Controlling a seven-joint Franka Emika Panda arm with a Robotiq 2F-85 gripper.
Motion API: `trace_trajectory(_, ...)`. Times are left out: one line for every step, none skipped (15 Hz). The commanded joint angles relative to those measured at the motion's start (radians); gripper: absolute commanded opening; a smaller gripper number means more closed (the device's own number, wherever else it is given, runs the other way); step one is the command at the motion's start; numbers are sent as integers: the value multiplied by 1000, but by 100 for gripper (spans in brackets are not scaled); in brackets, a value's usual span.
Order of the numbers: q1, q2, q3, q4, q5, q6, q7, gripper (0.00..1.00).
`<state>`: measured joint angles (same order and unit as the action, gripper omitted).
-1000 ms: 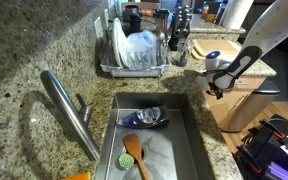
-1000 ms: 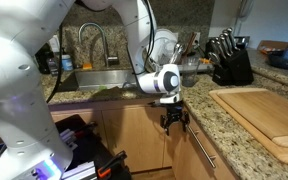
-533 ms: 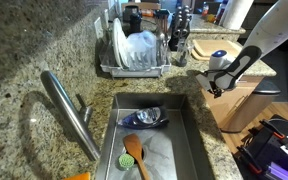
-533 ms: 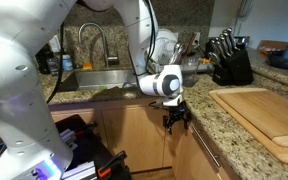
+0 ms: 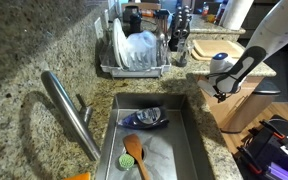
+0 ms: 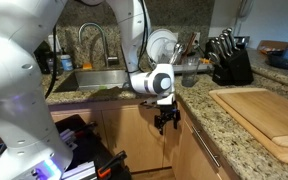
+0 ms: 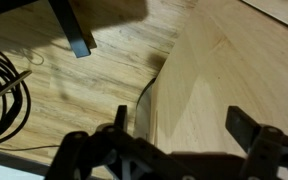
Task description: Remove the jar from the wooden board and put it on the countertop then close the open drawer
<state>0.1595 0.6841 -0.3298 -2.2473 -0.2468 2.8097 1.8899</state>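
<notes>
My gripper (image 5: 222, 90) (image 6: 166, 120) hangs below the edge of the granite countertop (image 5: 44, 60) (image 6: 214, 112), close to the light wood cabinet front (image 6: 134, 135). In the wrist view its fingers (image 7: 184, 130) are spread and empty, facing a pale wood panel (image 7: 219, 70). I cannot tell whether that panel is the drawer front; no drawer contents show. The wooden board (image 5: 216, 45) (image 6: 269, 108) lies on the counter with nothing on it. I cannot make out the jar in any view.
A steel sink (image 5: 189, 140) holds a bottle and a wooden spoon, with the faucet (image 5: 69, 110) beside it. A dish rack (image 5: 134, 55) and a knife block (image 6: 229, 62) stand on the counter. Black cables (image 7: 4, 95) lie on the floor below.
The gripper has shifted a little along the cabinet front, toward the sink side, and stayed open. The drawer under the countertop also moved slightly.
</notes>
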Motion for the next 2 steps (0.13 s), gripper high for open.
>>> trace_trajectory(114, -130, -88, -150, -21, 26, -22, 100)
trace_trajectory(70, -35, -52, -52, 26, 4, -30, 100)
